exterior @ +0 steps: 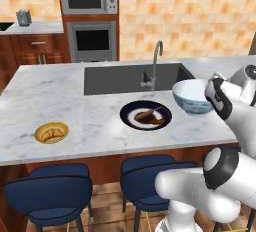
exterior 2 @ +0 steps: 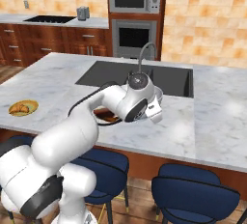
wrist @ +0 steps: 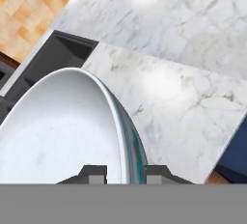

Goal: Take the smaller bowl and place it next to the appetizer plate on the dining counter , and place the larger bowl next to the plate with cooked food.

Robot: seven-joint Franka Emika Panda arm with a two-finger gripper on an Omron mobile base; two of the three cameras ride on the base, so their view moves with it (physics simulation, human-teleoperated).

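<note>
White patterned larger bowl (exterior: 192,96) is pinched at its rim by the jaws, hovering right of the plate with cooked food (exterior: 145,115); next it needs lowering onto the worktop (exterior: 50,96) beside it.

On the dining surface (exterior: 60,88), the sink (exterior: 120,78) sits toward the far edge, with the faucet (exterior: 155,61) at its near rim. The plate with cooked food (exterior: 145,115) lies just in front of the sink, midway to the near edge. The appetizer plate (exterior: 51,132) rests well to its left, close to the near edge. The larger bowl (exterior: 192,96) is clamped at its rim in the claw (wrist: 125,174), one finger inside the wall and one outside, just right of the plate with cooked food and beside the sink's near right corner. Stools (exterior: 50,191) stand below the near edge.
</note>
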